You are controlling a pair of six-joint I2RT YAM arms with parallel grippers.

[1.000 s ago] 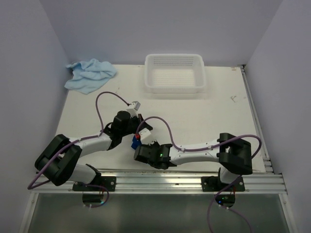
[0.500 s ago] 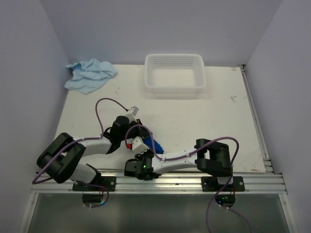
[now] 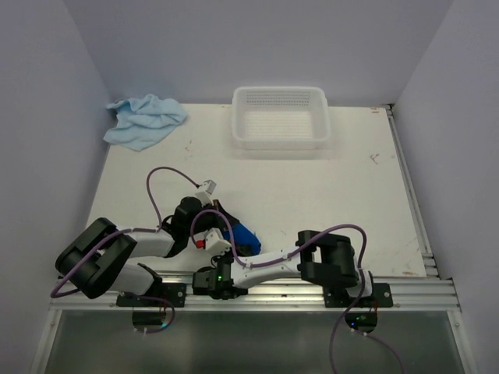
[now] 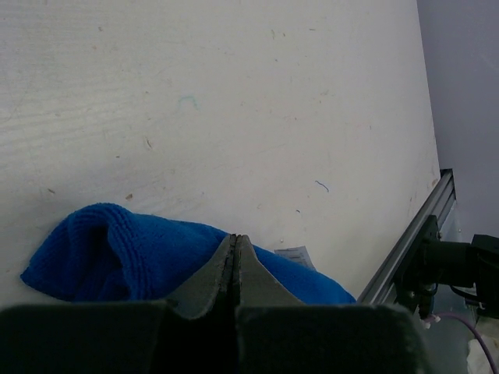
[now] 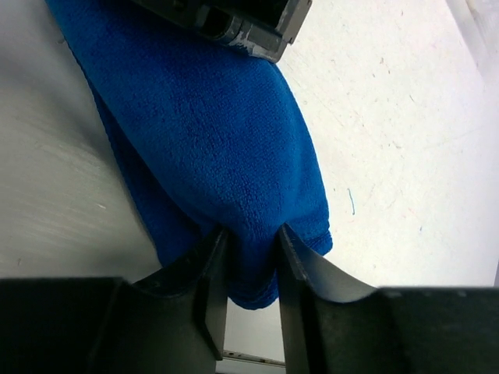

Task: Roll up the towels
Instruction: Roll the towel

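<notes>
Pale blue towel lies crumpled at the far left corner of the white surface, well apart from both arms & untouched. Nearer, the left tool has its fingers pressed together, tips down at the dark blue towel; can't tell whether any cloth is caught betw. them. That towel sits bunched & loosely folded over, close to the near edge, just beside the metal rail. The right tool is narrow, w/ a fold of the towel's end betw. its fingers. A white basket sits at the back, right of centre. Risks, as I judge them: the hold on a thick, soft fold may slip, so the roll springs open; a pull toward the rail could drag cloth off the surface; both wrists are crowded over one small towel & could knock each other or snag a purple cable.
</notes>
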